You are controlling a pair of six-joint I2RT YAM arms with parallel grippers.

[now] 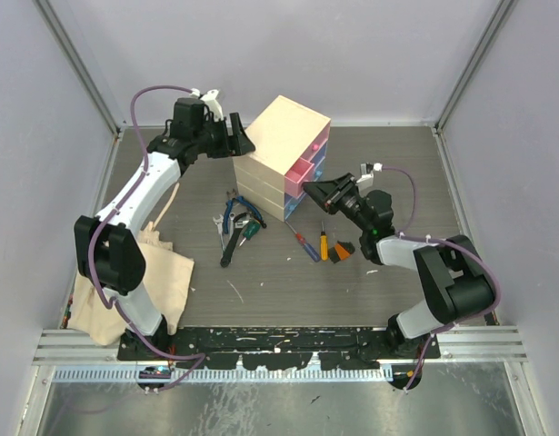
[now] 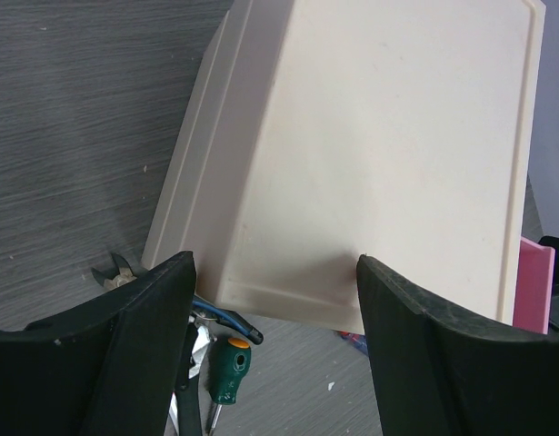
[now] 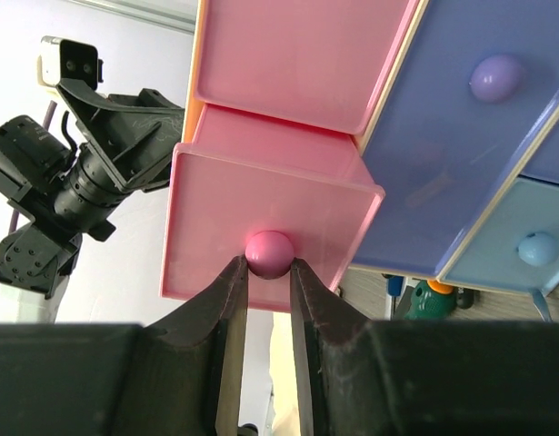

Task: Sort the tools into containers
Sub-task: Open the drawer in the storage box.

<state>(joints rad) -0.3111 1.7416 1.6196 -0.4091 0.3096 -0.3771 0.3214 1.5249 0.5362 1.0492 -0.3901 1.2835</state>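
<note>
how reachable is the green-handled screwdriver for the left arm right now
Probably yes: the left end effector stands open astride the cream box-shaped chest, and the green-handled screwdriver lies uncovered close by, beside blue-handled pliers.

Your chest [image 1: 284, 150] stands at the far middle of the table [image 1: 397, 182], its front turned toward your right arm. One drawer [image 3: 261, 209] sticks partly out, with your right gripper [image 3: 268, 265] closed around its knob [image 3: 269, 252]. Your left gripper [image 2: 274, 272] is against the chest's back. Before the chest, pliers [image 1: 235, 213] lie left and screwdrivers [image 1: 323, 245] right. A cloth [image 1: 161, 272] lies near left.
</note>
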